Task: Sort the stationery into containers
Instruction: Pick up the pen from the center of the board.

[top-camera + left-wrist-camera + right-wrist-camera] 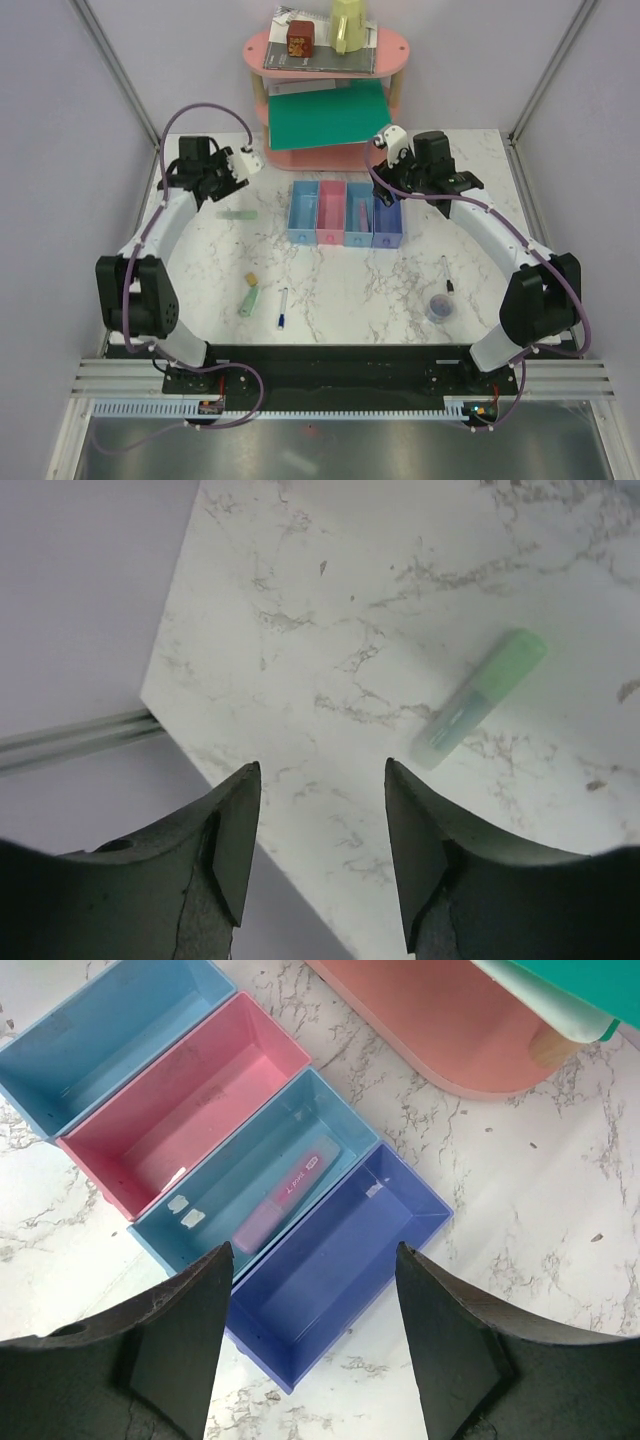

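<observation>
Left wrist view: pale green marker (pixel 480 698) ahead-right of the empty, open left pincer (pixel 321 765).
It lies on the bench (pixel 330 600), long axis diagonal; the left arm (pixel 168 222) is nearer.

White table (pixel 400 290), grey marble veining all over. There's the light blue tray (pixel 105 1030), the pink tray (pixel 190 1110), the blue tray (pixel 250 1160), the violet-blue tray (pixel 330 1260). Pink-purple marker (pixel 285 1198). Pale green marker (pixel 480 695), minty. Left fingers (pixel 235 840) dark grey. Green folder (pixel 325 115), pink shelf (pixel 398 47).
</observation>
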Available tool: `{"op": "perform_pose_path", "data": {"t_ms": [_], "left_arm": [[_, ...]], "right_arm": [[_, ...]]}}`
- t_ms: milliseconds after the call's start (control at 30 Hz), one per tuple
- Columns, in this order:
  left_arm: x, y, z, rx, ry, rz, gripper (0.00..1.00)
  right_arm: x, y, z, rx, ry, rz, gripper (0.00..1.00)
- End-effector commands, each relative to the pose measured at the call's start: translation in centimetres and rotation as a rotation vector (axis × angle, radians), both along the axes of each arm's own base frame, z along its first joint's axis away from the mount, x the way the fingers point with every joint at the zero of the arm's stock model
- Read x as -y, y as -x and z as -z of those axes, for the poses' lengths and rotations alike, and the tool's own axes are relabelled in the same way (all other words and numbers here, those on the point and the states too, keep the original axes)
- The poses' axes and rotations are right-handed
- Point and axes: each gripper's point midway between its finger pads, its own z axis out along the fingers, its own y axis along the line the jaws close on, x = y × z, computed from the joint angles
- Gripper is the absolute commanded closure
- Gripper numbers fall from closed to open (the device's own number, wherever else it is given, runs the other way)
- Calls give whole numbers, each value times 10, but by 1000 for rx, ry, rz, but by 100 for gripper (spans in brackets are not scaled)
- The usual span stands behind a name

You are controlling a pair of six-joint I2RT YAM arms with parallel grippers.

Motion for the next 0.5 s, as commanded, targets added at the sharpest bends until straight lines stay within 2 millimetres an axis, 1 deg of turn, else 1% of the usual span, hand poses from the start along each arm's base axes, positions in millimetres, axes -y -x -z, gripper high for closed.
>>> {"op": "perform_pose_path", "data": {"t_ms": [0, 33, 67, 100, 133, 167, 200, 233, 333, 367, 433, 467], "left_arm": [[19, 8, 46, -345, 358, -368, 40], [25, -2, 54, -385, 417, -412, 41], [30, -2, 59, -421, 446, -427, 41], [41, -5, 63, -461, 515, -444, 41], [47, -13, 68, -485, 545, -454, 41], [51, -13, 73, -518, 566, -465, 41], [53, -19, 73, -527, 601, -503, 42], [55, -21, 91, -571, 604, -528, 42], [59, -25, 104, -610, 619, -555, 44], [58, -25, 115, -627, 611, -567, 44], [59, -29, 118, -629, 610, -570, 45], [59, -30, 124, -633, 601, -573, 45]], "right_arm": [[1, -2, -22, 49, -25, 8, 27], [1, -1, -20, 44, -26, 7, 26], [1, -2, -19, 40, -23, 9, 27], [2, -2, -19, 42, -20, 10, 27], [2, -2, -19, 42, -20, 12, 26], [4, -3, -18, 43, -13, 20, 26], [4, -3, -17, 42, -12, 17, 26], [5, -4, -17, 43, -11, 22, 26], [6, -7, -14, 34, -11, 25, 26], [7, -8, -13, 33, -10, 28, 27], [6, -8, -12, 29, -11, 25, 26], [5, -9, -12, 29, -12, 22, 27]]}}
